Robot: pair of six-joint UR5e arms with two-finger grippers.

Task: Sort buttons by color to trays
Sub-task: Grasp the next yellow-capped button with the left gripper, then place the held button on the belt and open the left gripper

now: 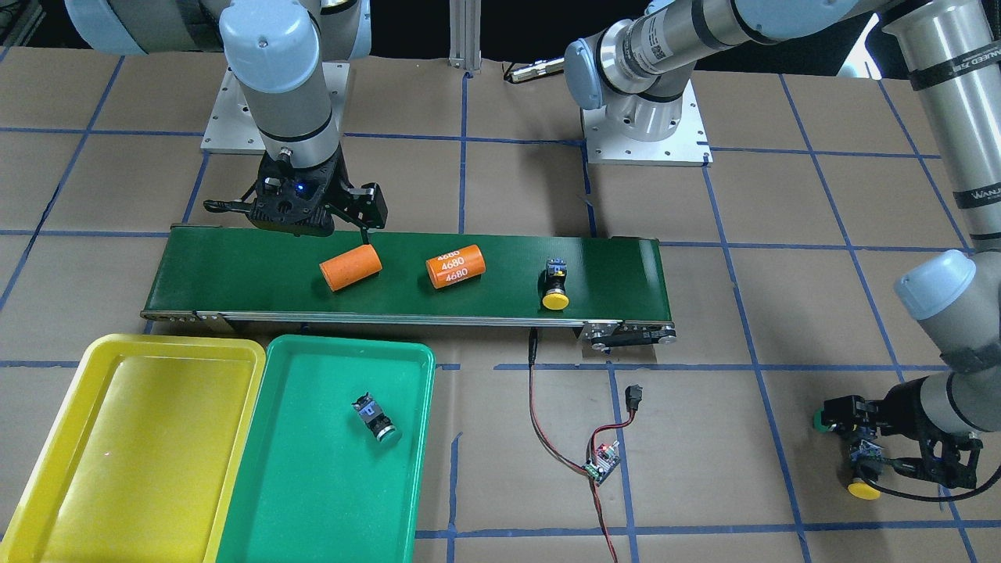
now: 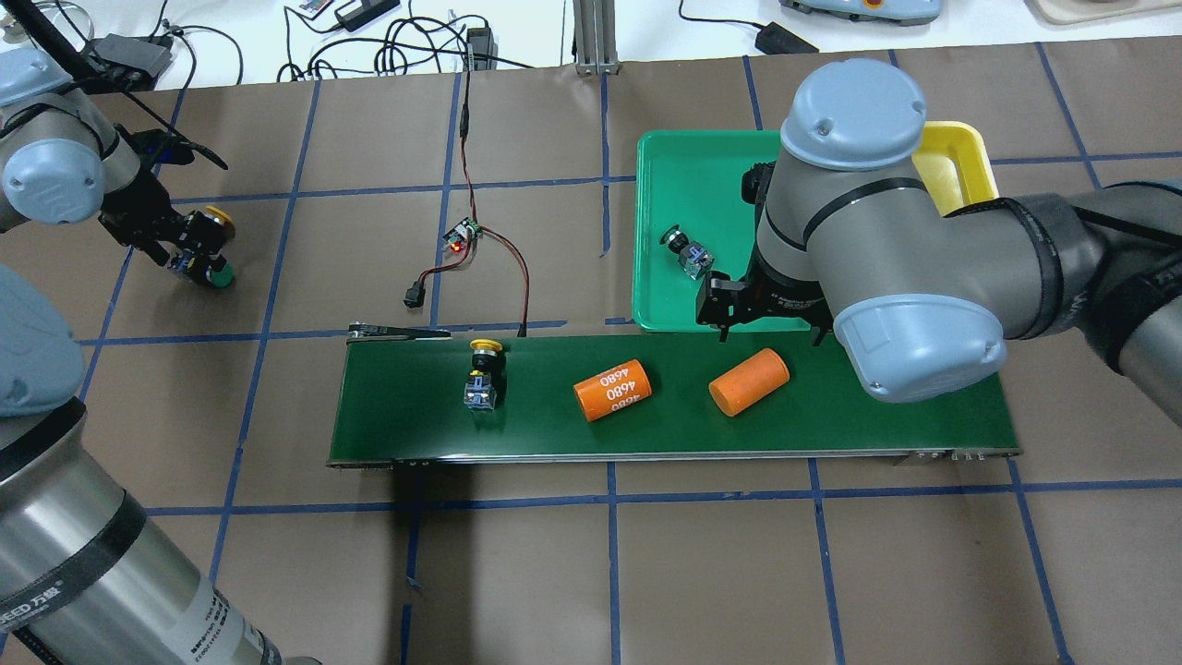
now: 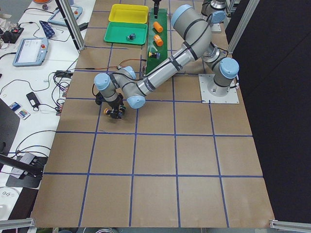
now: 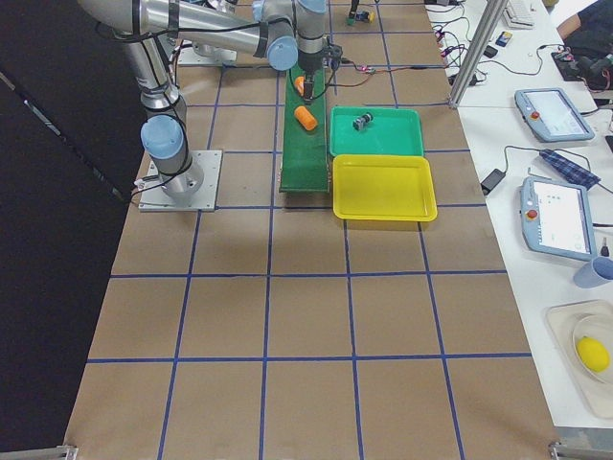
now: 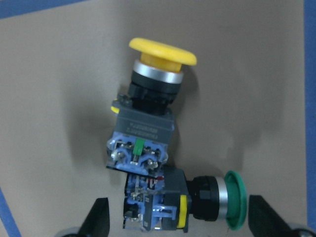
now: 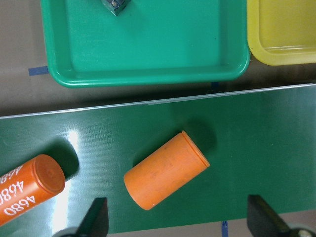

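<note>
Orange cylinder (image 6: 166, 170) lies on belt (image 6: 266, 143) near green tray (image 6: 148, 44).

Button (image 1: 375, 418) in tray (image 1: 297, 508) (cylinders (image 1: 350, 267) on belt (image 1: 235, 266))

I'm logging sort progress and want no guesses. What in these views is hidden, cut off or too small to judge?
Overhead: the right arm covers most of the yellow tray.
Right wrist: the top edge cuts off the green tray's button; cap unseen.
Front-facing: the left gripper hides most of the green-capped button.
</note>
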